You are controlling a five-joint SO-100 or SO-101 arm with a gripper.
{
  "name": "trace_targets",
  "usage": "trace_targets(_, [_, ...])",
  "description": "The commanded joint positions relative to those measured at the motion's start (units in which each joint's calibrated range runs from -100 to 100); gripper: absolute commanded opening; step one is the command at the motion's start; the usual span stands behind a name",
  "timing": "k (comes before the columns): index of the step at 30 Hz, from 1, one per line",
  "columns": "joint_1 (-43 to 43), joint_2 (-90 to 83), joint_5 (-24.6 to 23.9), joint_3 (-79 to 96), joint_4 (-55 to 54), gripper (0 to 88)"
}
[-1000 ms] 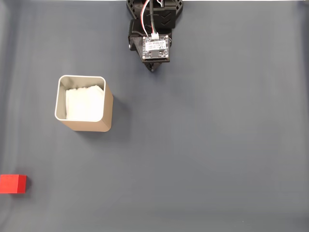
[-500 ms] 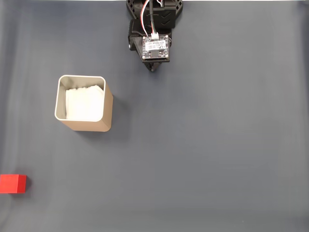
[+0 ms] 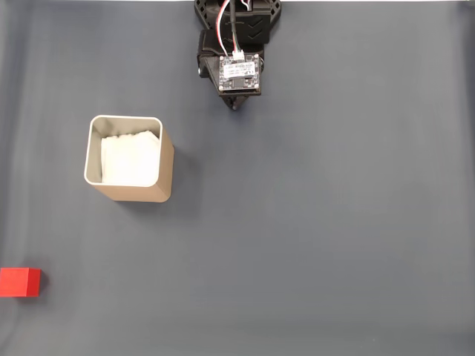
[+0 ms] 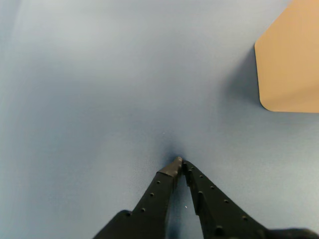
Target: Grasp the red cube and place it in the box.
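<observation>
Red cube (image 3: 19,282): left edge cutting it off, fixed view. Box (image 4: 291,59): frame cropping all but one tan corner, wrist view.

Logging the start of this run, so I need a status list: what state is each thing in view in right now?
red cube: resting on the grey mat at the fixed view's lower left edge, not held.
box: upright, open-topped, white lining inside, no cube in it.
gripper: shut, fingertips touching, holding nothing, near the arm's base, apart from box and cube.
</observation>
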Motion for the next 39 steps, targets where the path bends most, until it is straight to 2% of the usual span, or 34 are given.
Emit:
trace_targets(1, [0.2, 0.0, 0.1, 0.6, 0.9, 0.3])
trace_targets(9, [-0.1, 0.0, -3.1, 0.6, -14.6, 0.3])
trace_targets(17, [0.3, 0.2, -2.6, -2.1, -26.9, 0.2])
trace_targets(39, [0.6, 27.6, -3.5, -47.5, -29.4, 0.2])
